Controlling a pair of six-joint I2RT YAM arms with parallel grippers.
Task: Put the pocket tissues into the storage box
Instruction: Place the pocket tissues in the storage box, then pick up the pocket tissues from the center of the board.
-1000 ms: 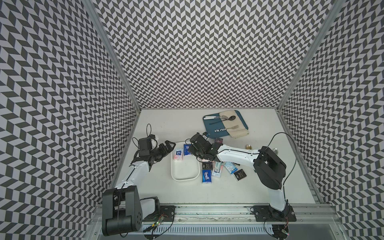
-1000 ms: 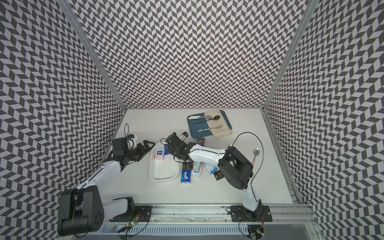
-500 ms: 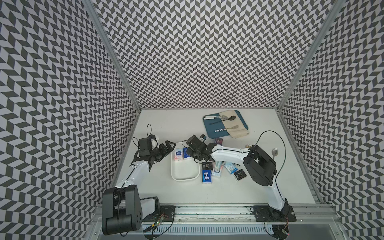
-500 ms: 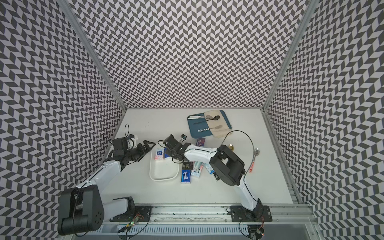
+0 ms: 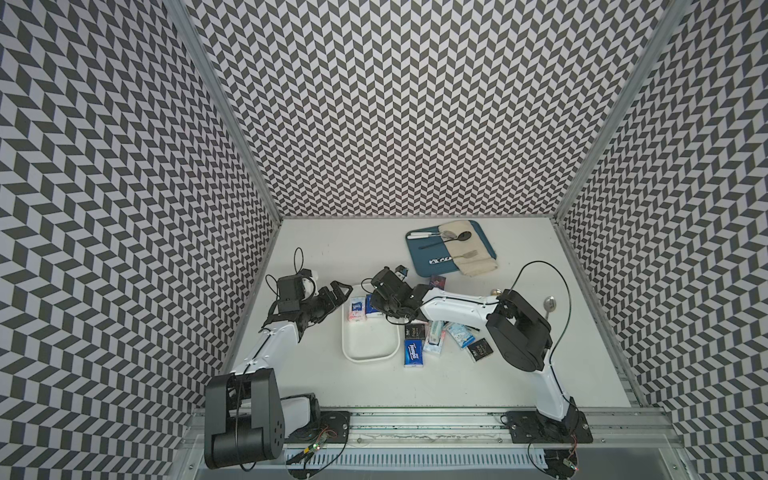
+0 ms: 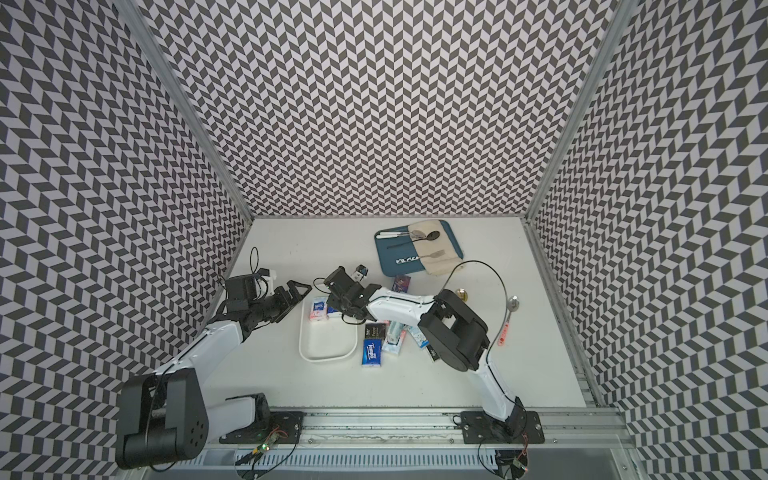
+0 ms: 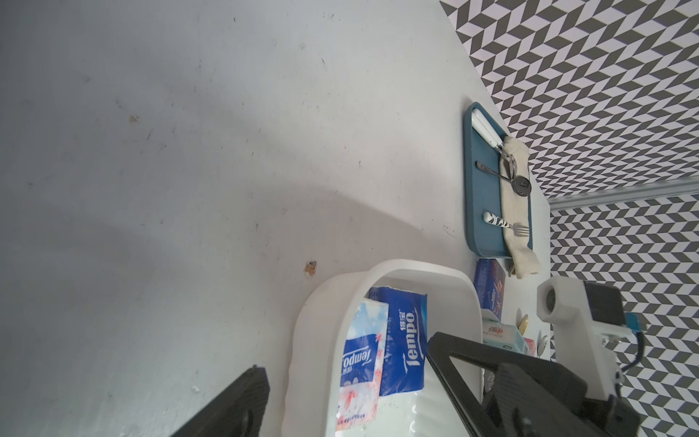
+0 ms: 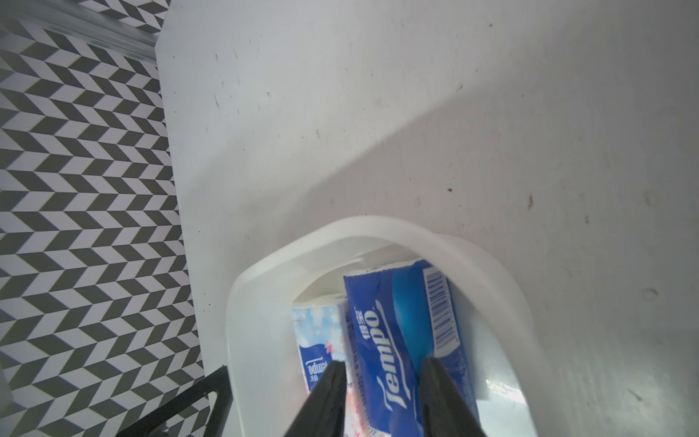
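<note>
Pocket tissues (image 5: 413, 351) mostly lie beside the storage box (image 5: 365, 359), but a dark blue packet (image 8: 397, 333) now rests inside. The right gripper (image 8: 382, 363), shut a second ago, has parted its jaws and released it — the left gripper (image 5: 332, 302) hangs wide open, empty.

beneath the matt black plastic right pincer (image 8: 382, 362), the dark blue tissue packet (image 8: 401, 321) wears glossy, crinkled film. around it the white storage tub (image 8: 378, 227) is smooth, faintly shiny plastic. beyond the pincer, the grey-white tabletop (image 8: 416, 113) looks matt and scuffed.
</note>
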